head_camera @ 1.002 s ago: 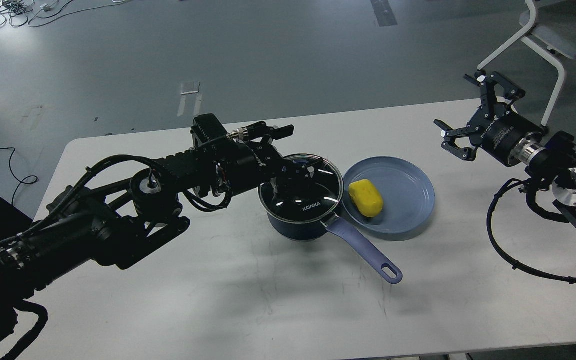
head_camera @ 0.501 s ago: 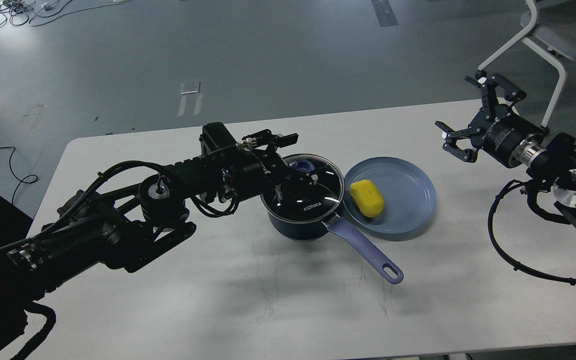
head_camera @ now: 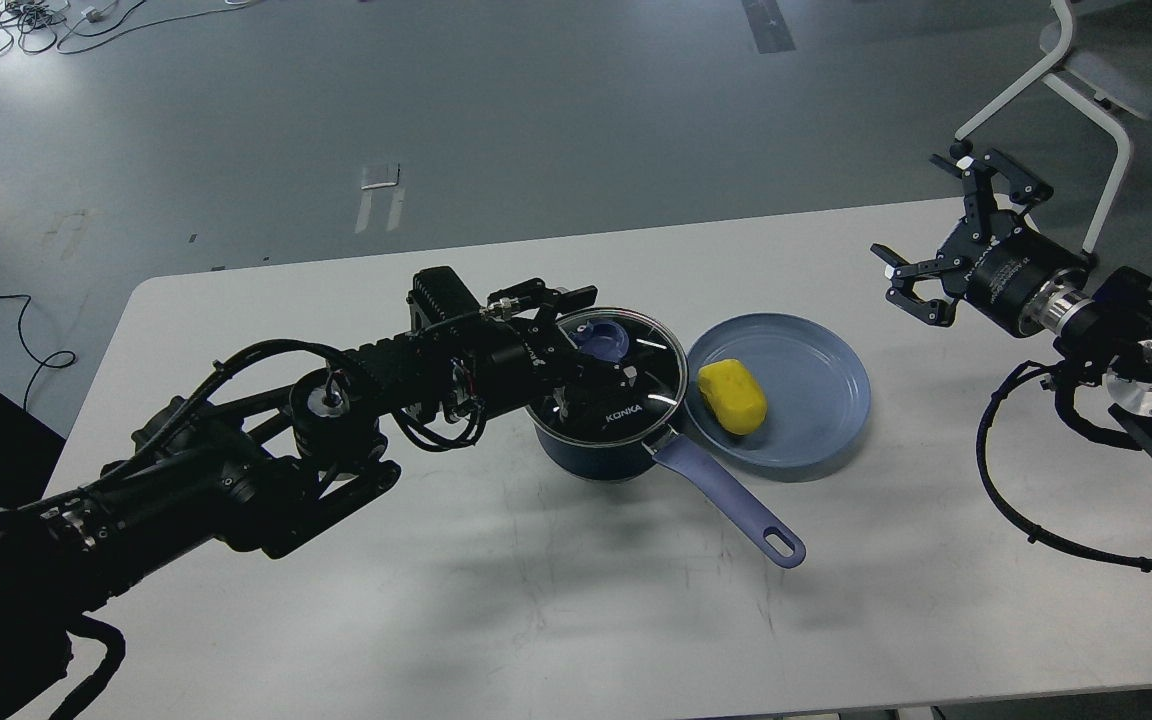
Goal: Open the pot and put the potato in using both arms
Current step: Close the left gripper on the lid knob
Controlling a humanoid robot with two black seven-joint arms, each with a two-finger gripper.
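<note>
Lid-off step: left pincer (head_camera: pixel 604 362) sits over pot (head_camera: pixel 604 420) lid knob at frame centre (grip state: can't tell), potato (head_camera: pixel 732 396) on plate (head_camera: pixel 816 400) beside, right pincer (head_camera: pixel 921 270) spread upper right; next needs firm knob pinch, straight lift.

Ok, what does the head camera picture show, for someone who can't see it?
The left claw reaches over the lidded pot on a white table. A yellow potato lies on a blue plate beside it; the right claw hangs open farther right.
</note>
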